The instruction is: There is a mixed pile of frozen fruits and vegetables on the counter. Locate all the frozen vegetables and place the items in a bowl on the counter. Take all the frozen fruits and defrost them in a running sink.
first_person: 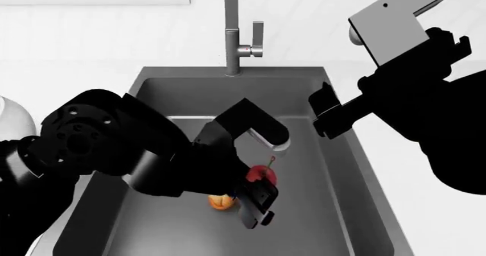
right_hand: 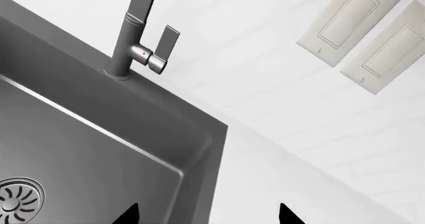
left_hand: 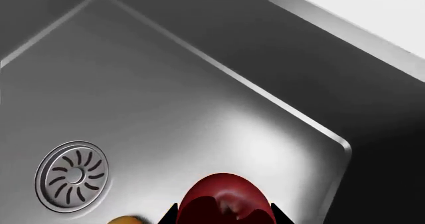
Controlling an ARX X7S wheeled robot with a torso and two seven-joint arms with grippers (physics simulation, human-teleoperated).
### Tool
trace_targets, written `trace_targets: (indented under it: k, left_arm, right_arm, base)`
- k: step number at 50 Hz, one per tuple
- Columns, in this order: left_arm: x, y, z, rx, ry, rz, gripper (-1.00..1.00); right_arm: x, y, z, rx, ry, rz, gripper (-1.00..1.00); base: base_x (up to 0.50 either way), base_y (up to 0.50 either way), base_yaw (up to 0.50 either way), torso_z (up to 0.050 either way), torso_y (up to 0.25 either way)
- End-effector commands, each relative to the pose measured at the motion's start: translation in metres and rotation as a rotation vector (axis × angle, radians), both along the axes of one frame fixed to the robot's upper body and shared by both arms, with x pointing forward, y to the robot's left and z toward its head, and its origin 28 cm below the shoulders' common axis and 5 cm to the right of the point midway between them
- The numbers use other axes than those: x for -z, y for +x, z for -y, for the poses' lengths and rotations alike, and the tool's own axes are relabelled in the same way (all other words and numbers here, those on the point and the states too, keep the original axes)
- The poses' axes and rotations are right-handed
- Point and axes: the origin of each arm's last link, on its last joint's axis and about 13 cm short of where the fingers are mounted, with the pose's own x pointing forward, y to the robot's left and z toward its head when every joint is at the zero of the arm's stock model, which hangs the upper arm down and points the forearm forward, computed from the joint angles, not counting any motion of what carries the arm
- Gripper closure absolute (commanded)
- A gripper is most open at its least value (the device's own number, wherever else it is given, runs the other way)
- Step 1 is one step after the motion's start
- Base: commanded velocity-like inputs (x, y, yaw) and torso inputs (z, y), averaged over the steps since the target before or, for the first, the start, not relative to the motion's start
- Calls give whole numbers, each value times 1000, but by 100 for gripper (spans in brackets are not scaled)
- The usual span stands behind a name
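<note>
A smooth white counter is seen around a dark grey rectangular sink, whose flat, brushed-looking floor is bounded by sloping walls and rounded corners. At its far edge a tall grey faucet of square profile is mounted, with a side lever. On the pale wall behind, two cream rectangular plates are fixed side by side. At the left edge of the head view a sliver of a rounded white bowl is visible on the counter. A round metal drain with curved radial slots is set into the sink floor. The left gripper, black and angular, is lowered into the basin, and a glossy red cherry with a thin stem is clamped between its fingers; in the left wrist view the cherry is seen held just above the sink floor, beside the drain. A small orange-yellow fruit, smooth and matte, lies on the sink floor just beside the left gripper, apart from the cherry. The right gripper is held above the sink's right edge with nothing in it; in the right wrist view its two dark fingertips are set well apart.
</note>
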Motion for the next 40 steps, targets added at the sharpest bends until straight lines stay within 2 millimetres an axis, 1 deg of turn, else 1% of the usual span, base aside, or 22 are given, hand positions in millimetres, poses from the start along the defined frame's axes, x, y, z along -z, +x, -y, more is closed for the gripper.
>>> trace_targets:
  k: [1,16,17,23,30,40]
  left_arm:
    - [3,-2,0,12,5,-24,100]
    - [6,2,-1,-14,39,-6,100]
    - [6,2,-1,-14,40,-4,-100]
    - [6,2,-1,-2,49,13,-100]
    - [0,0,-3,-8,49,37,-100]
    - [-18,-10,-14,-47,30,103,-100]
  right_arm:
    - [1,0,0,1,0,-2,-100]
    - [2,1,0,0,3,-6,-100]
    - [2,1,0,0,3,-7,-100]
    - [2,0,1,3,5,-7,-100]
    - [2,1,1,5,6,-6,-100]
    - [-3,-2,2,14,2,4,-100]
  base:
    - [0,0,0,0,0]
    - [0,0,0,0,0]
    - [0,0,0,0,0]
    - [0,0,0,0,0]
    - [0,0,0,0,0]
    - [0,0,0,0,0]
